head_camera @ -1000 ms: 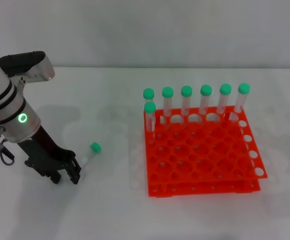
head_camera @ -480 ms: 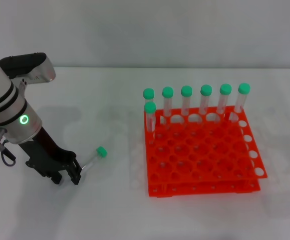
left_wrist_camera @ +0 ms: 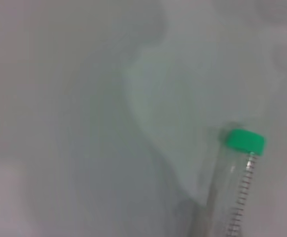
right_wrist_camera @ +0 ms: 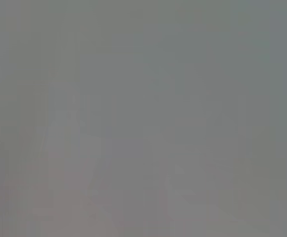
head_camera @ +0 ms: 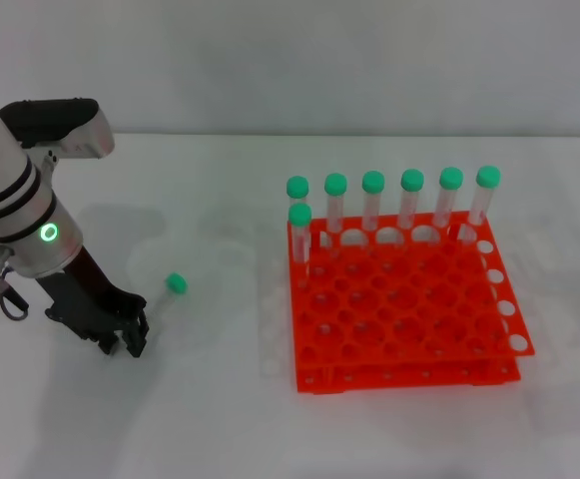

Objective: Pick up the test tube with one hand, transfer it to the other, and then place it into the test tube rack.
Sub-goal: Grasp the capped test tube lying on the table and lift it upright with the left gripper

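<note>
Head view: the left gripper (head_camera: pixel 130 337) is closing beside the lying test tube's tip, well to the left of the test tube rack (head_camera: pixel 405 304). The tube's long axis slants rackward, green cap leading. The right gripper is unseen.

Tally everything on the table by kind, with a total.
Green-capped test tubes standing in the rack: 7
Green-capped test tube lying on the table by the left gripper: 1
Orange test tube rack: 1
Total: 9
</note>
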You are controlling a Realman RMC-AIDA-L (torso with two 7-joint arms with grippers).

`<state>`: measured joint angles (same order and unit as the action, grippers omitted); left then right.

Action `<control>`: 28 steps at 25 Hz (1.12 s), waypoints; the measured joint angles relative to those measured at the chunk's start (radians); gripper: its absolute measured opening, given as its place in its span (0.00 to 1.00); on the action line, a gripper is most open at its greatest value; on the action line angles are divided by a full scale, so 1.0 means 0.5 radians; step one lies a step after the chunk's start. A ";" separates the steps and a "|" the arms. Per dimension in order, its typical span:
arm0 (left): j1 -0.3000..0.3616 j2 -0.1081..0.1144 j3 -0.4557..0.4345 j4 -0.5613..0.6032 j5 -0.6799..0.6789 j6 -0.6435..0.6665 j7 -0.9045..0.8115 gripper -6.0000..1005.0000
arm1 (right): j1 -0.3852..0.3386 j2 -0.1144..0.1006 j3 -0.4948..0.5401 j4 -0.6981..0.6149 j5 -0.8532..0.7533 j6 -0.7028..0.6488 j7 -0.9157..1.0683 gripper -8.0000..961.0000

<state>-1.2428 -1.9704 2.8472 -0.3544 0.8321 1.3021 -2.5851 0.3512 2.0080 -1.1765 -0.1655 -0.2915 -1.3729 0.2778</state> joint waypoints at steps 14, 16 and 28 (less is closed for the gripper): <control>-0.003 -0.007 0.000 0.000 0.033 -0.050 0.003 0.26 | 0.001 0.003 0.000 -0.005 0.002 0.000 0.000 0.89; -0.006 -0.007 0.000 -0.008 0.020 -0.052 0.009 0.25 | 0.003 0.003 0.000 -0.005 0.001 0.000 0.000 0.89; -0.021 -0.018 0.000 -0.458 -0.458 0.013 0.352 0.24 | -0.001 0.002 0.000 -0.007 -0.004 -0.013 0.000 0.89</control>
<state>-1.2533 -1.9793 2.8469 -0.5832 0.6030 1.3088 -2.4091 0.3509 2.0090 -1.1765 -0.1688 -0.2933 -1.3792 0.2776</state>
